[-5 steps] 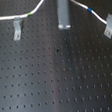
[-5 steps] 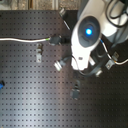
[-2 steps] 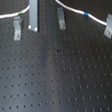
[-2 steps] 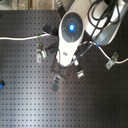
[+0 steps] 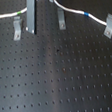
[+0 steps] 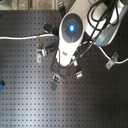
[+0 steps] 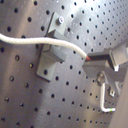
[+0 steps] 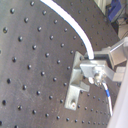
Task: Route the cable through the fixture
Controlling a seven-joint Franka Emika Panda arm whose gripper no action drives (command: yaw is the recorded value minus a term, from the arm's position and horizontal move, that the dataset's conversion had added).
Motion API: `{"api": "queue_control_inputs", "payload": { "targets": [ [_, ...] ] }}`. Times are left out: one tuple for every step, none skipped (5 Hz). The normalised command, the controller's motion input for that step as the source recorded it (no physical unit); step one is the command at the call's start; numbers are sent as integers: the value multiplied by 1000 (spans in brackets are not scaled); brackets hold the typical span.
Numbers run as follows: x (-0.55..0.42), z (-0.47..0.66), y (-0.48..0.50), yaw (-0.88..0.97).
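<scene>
A black perforated breadboard [image 5: 59, 76] fills the first exterior view. Three small grey metal fixture clips stand in a row across the upper part of the frame: the left clip [image 5: 18, 30], the middle clip [image 5: 61, 19] and the right clip [image 5: 108, 25]. The white cable [image 5: 71, 10] enters from the first exterior view's left edge in the upper left, carries its green band [image 5: 19, 13] just above the left clip, rises toward the top centre, then descends to the right, passing the top of the middle clip. Its blue band [image 5: 86, 14] sits between the middle and right clips, and the cord reaches the right clip near the right edge. A grey gripper bar [image 5: 31, 14] hangs from the top of the frame, just right of the left clip.

In the second exterior view the arm's white body with a glowing blue light [image 6: 71, 30] covers the centre; the gripper [image 6: 56, 80] shows at its lower end, and I cannot tell how wide it stands.

In the first wrist view the cable [image 7: 55, 42] lies across the top of a grey clip [image 7: 50, 56]. In the second wrist view it [image 8: 75, 32] runs to a clip [image 8: 82, 75].
</scene>
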Motion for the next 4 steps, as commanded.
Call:
{"api": "queue_control_inputs", "payload": {
  "targets": [
    [-8, 364, 59, 80],
    [-8, 383, 128, 117],
    [45, 341, 174, 200],
    [61, 258, 129, 220]
  ]
}}
